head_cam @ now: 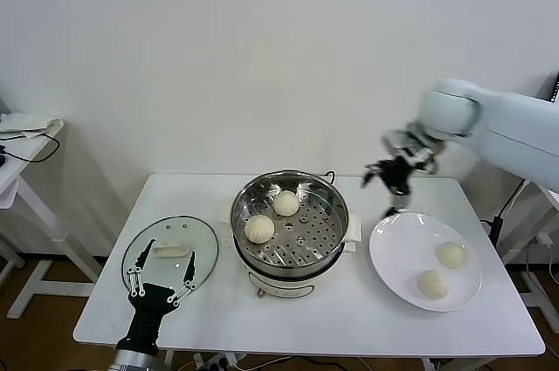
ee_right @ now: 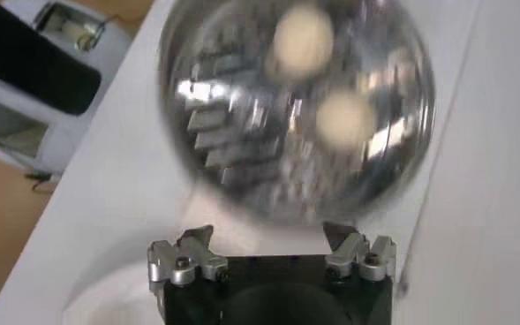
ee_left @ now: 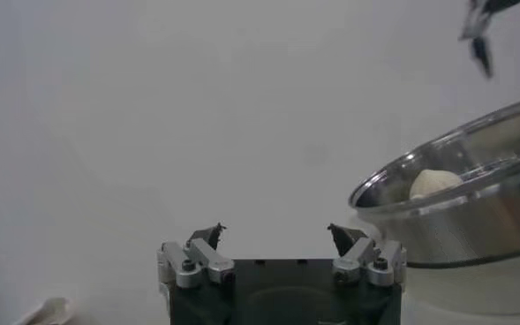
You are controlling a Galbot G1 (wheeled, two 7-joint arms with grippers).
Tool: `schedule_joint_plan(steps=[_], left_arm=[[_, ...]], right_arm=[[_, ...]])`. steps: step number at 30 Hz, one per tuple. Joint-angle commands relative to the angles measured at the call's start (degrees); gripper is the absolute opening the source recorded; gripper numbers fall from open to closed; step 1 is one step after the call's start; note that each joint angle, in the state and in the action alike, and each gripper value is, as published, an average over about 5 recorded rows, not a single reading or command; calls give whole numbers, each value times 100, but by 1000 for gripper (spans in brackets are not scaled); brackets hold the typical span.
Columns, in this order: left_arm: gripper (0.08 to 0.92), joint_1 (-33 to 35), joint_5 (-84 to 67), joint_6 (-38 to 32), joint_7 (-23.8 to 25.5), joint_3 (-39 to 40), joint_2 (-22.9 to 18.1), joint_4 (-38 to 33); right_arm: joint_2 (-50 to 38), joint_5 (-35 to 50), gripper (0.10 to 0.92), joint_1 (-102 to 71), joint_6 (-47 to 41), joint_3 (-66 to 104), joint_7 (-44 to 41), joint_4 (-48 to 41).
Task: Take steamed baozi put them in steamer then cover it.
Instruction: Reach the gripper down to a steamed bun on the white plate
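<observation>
The steamer (head_cam: 327,233) stands mid-table with two baozi (head_cam: 259,229) (head_cam: 286,203) on its perforated tray. Two more baozi (head_cam: 452,255) (head_cam: 433,284) lie on the white plate (head_cam: 390,249) at the right. The glass cover (head_cam: 194,236) lies flat on the table at the left. My right gripper (head_cam: 391,177) is open and empty, in the air behind the plate and right of the steamer; its wrist view shows the steamer (ee_right: 233,141) with both buns (ee_right: 303,38). My left gripper (head_cam: 162,271) is open and empty, raised at the table's front left over the cover's near edge. The left wrist view shows the steamer (ee_left: 454,221) with one bun (ee_left: 433,182).
A power cord runs off behind the steamer. A second white table (head_cam: 19,161) with a cloth stands at the far left. A white wall is close behind the table. The floor and table frame show below the front edge.
</observation>
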Motion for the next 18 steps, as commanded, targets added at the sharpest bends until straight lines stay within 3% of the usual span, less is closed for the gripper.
schedule_joint_plan(steps=[1,7,18], left_arm=[[823,16,-1,23,-8,-63,-5,4],[823,20,-67,107,-22,-129,-38,-2],[823,66,-57,125,-19,-154,-64,23]], right_arm=[[-1483,-1525,823,-2218,700,1554,-356,-421],[-1326,-1903,823,-3468,670,2402,-102,-552],[-881,-1825,823,-4116,447,2792,209,-794]])
